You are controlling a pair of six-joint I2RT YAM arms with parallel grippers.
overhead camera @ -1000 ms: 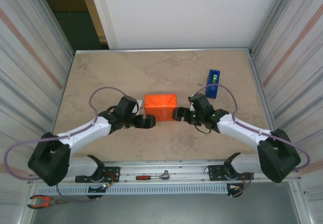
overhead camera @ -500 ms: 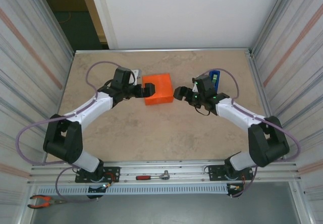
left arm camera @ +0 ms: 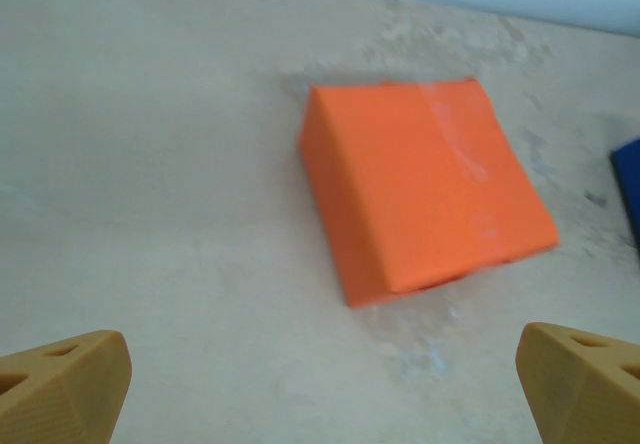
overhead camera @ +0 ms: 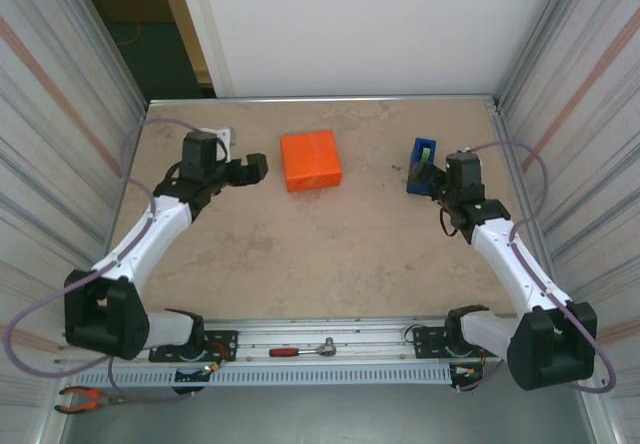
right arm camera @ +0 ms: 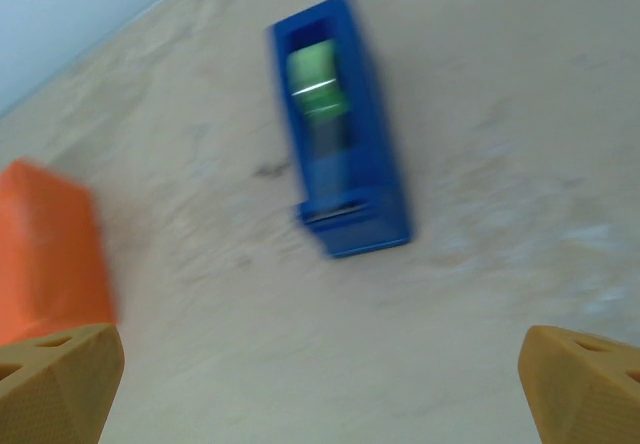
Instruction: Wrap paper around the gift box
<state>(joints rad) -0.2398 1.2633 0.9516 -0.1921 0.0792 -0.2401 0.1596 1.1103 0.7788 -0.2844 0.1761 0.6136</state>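
The orange gift box (overhead camera: 310,160) lies near the surface's (overhead camera: 330,254) far edge. The left tool (overhead camera: 247,170) and right tool (overhead camera: 432,178) both gape apart, clear of it.

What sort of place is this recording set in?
Probably a robotics lab work cell: a stone-look table fenced by corrugated metal panels, with a ratchet and pliers lying along the aluminium frame in front.

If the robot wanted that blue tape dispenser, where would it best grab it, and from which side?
Across its two long flat sides, near the middle, coming down from above. The dispenser is long, narrow and sits on its base on the table, so the open right fingers, the nearest, should fit astride it.
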